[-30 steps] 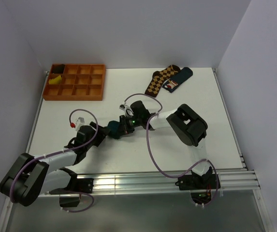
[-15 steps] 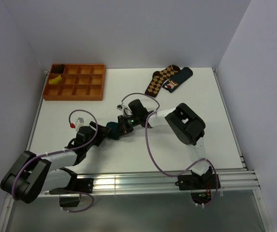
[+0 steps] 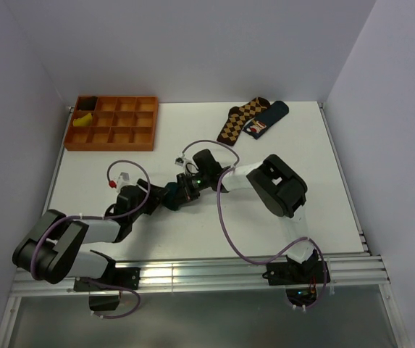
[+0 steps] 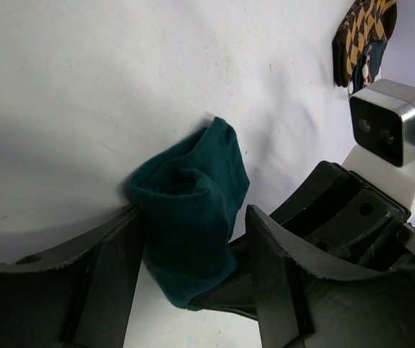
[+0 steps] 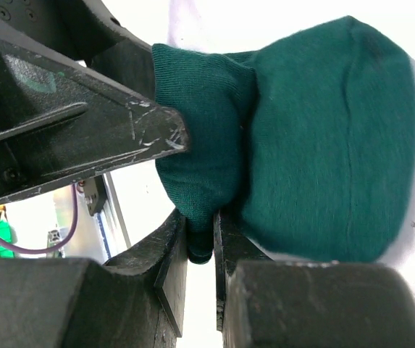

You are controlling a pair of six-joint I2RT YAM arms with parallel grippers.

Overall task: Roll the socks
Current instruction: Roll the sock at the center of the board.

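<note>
Table (image 3: 301, 145) first: near its middle sit the socks (image 4: 193, 210), a loose teal bundle caught between 2 grippers. Left gripper (image 4: 196, 239) is still open around the bundle's sides; right gripper (image 5: 201, 232) is clamped on 1 thin fold. Opposing pulls could drag that fold out, or an early release could let the roll spring open.

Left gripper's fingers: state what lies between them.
The bunched teal sock fills the gap between the left fingers; the left wrist view shows this.

The top view looks down from behind; both wrist views closely share the socks (image 4: 189, 217).
</note>
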